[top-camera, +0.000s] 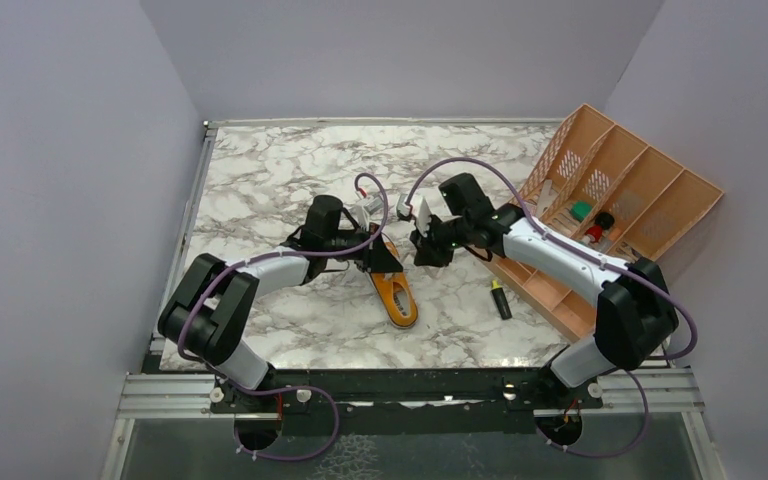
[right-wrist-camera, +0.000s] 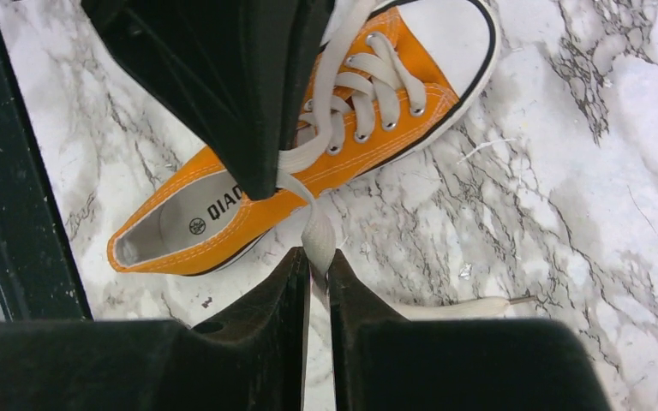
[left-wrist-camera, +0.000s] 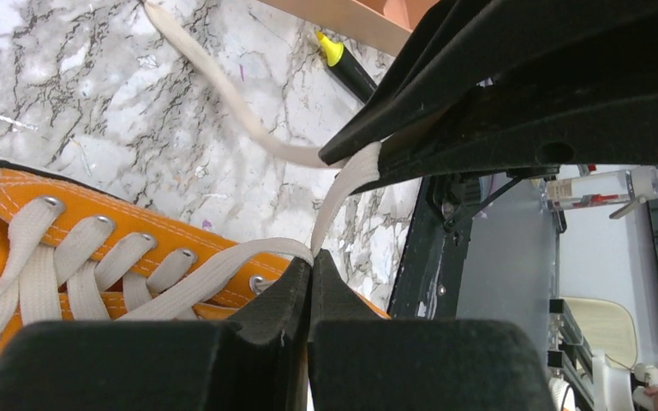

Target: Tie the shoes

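The orange sneaker (top-camera: 397, 293) with white laces lies on the marble table between the two arms, toe toward the back. My left gripper (top-camera: 384, 257) is over its lace end; in the left wrist view the gripper (left-wrist-camera: 311, 257) is shut on a white lace (left-wrist-camera: 223, 270) that runs from the top eyelets of the shoe (left-wrist-camera: 17, 193). My right gripper (top-camera: 423, 250) is just right of the shoe; in the right wrist view it (right-wrist-camera: 317, 259) is slightly open around the other lace (right-wrist-camera: 317, 227), drawn taut from the shoe (right-wrist-camera: 248, 214). That lace's free end (right-wrist-camera: 471, 306) lies on the table.
A peach slotted organizer (top-camera: 650, 180) stands at the right with small items in it. A black marker with a yellow cap (top-camera: 500, 298) lies on the table beside it, and also shows in the left wrist view (left-wrist-camera: 347, 68). The two grippers are close together.
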